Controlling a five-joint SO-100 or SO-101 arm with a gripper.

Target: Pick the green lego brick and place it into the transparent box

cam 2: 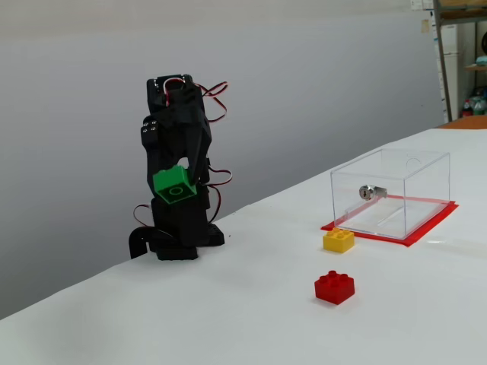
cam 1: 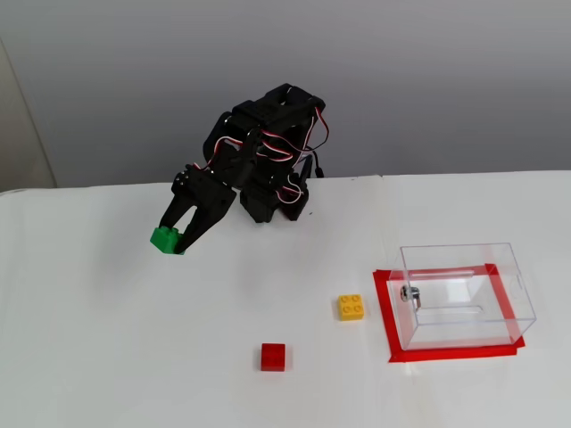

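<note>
Lab-like room: bare grey wall (cam 1: 446, 80), white table (cam 1: 107, 339), storage shelving (cam 2: 460, 53) at edge.

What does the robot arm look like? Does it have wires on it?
The arm is all black, built from chunky, blocky plastic pieces on a black base. Thin red and white wires loop along its joints. Its gripper has two pointy black fingers, a bit like a beak.

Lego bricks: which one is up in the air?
The green lego brick. The tool holds it above the table, while the yellow brick and the red brick lie flat on the table.
</note>
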